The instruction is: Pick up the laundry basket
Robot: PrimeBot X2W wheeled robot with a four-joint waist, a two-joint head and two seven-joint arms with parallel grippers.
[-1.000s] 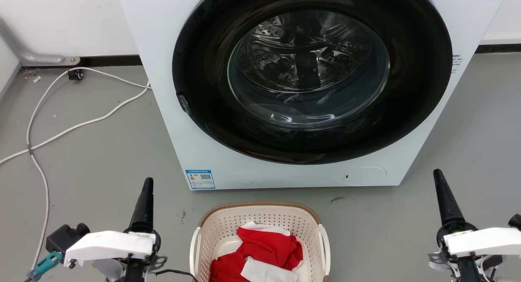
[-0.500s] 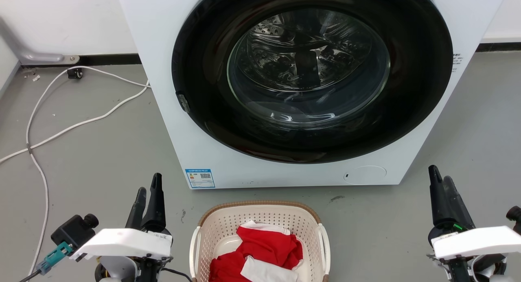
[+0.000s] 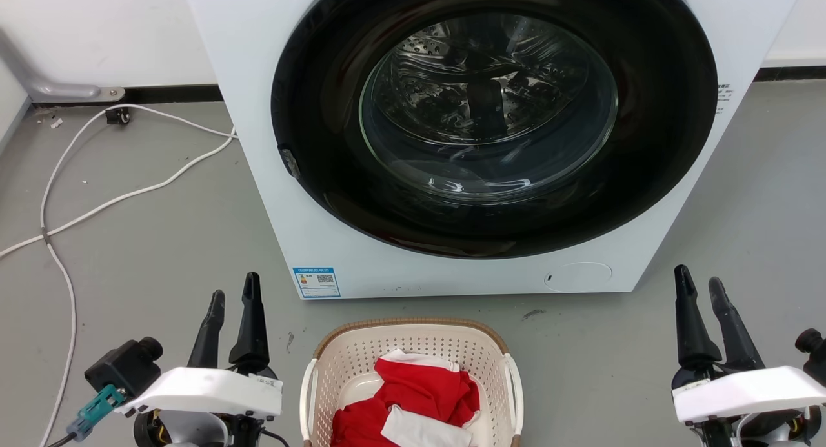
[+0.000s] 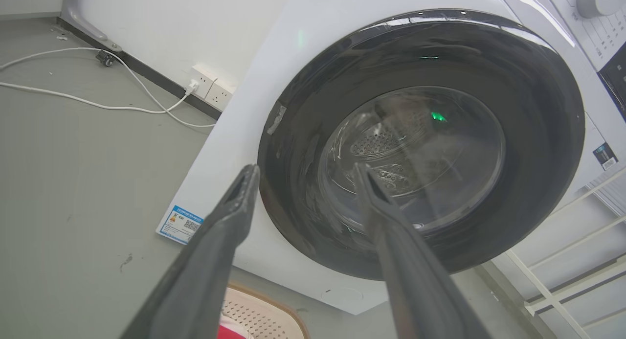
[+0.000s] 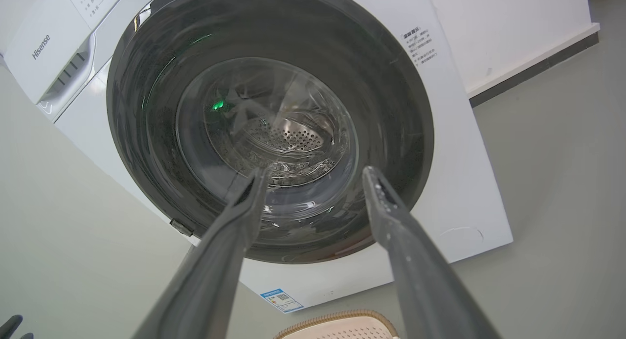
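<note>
The cream-white perforated plastic laundry basket (image 3: pixel 413 344), brown-rimmed with white side handles, sits on the grey floor (image 3: pixel 161 253) before the white washing machine (image 3: pixel 271 195). Left claw (image 3: pixel 235 287) and right claw (image 3: pixel 697 276) flank it, both spread apart, empty.

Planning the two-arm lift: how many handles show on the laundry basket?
2: left handle and right handle, on opposite sides of the laundry basket; its near end is cropped.

Grey floor (image 3: pixel 161 253) is crossed by white cables (image 3: pixel 155 189); white wall (image 3: pixel 97 34) — black-skirted — is fronted by a washing machine (image 3: pixel 387 276).
</note>
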